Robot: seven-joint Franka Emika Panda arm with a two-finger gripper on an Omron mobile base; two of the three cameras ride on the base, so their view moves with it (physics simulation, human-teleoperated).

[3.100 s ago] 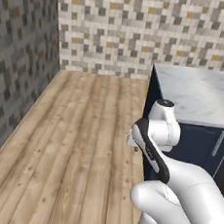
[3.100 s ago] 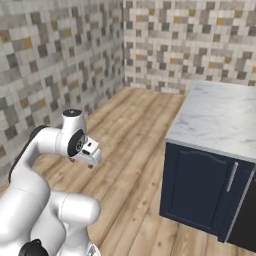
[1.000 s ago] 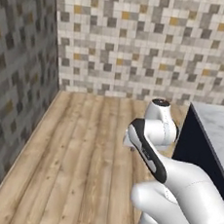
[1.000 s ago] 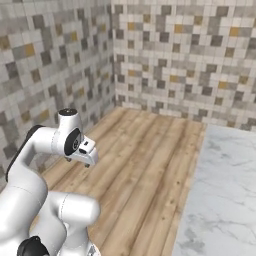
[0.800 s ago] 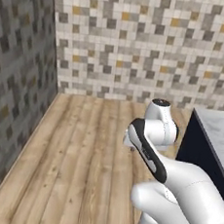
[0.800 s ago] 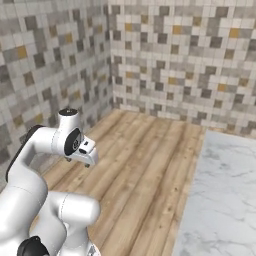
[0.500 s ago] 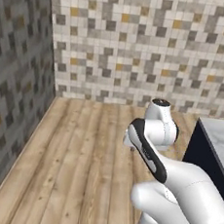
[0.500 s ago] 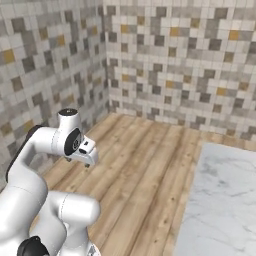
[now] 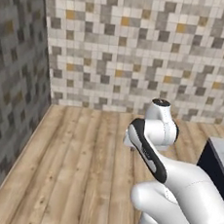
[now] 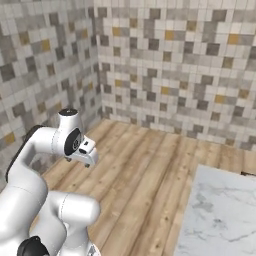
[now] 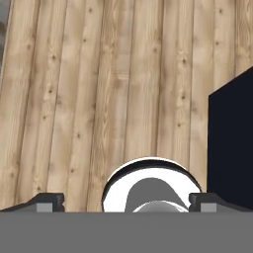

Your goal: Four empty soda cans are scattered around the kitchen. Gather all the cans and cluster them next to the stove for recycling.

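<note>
The soda cans and the stove are out of view. My gripper [image 11: 126, 201] is open, its two dark fingertips [image 11: 49, 200] set wide apart with nothing between them, and it points down at the wooden floor [image 11: 99, 89]. In the right base view the hand [image 10: 86, 156] hangs tucked close to the arm, well above the floor. The kitchen here is bare wood floor [image 9: 79, 159] in a corner of mosaic tile walls [image 9: 139, 53].
A white marble counter [image 10: 220, 210] on a navy cabinet [image 9: 216, 166] stands to my right; its dark side shows in the hand view [image 11: 230, 138]. Tiled walls close the room ahead [image 10: 175, 65] and on the left [image 9: 12, 98]. Open floor lies between.
The whole scene has shifted, so the base has moved: the counter has slid to the right edge and the tiled wall stands nearer. The arm keeps its pose and the gripper stays open.
</note>
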